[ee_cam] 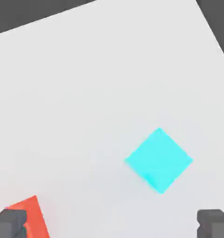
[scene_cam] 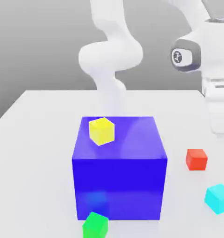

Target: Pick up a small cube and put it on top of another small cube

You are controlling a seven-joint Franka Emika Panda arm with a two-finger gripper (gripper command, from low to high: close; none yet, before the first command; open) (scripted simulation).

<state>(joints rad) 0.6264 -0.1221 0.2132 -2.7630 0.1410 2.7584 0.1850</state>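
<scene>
A: Near to far? 
B: Green cube (scene_cam: 95,225), cyan cube (scene_cam: 219,198), then the small red cube (scene_cam: 196,159) right of the big blue cube (scene_cam: 119,179).
A: Gripper (ee_cam: 113,223)? 
B: Jaws apart, empty. The red cube is probably light and rigid; grasp opposite flat faces.

The small red cube (scene_cam: 196,159) sat flat on the white surface (scene_cam: 39,139), apart from the big blue cube (scene_cam: 119,176), at the exterior view's right.
</scene>
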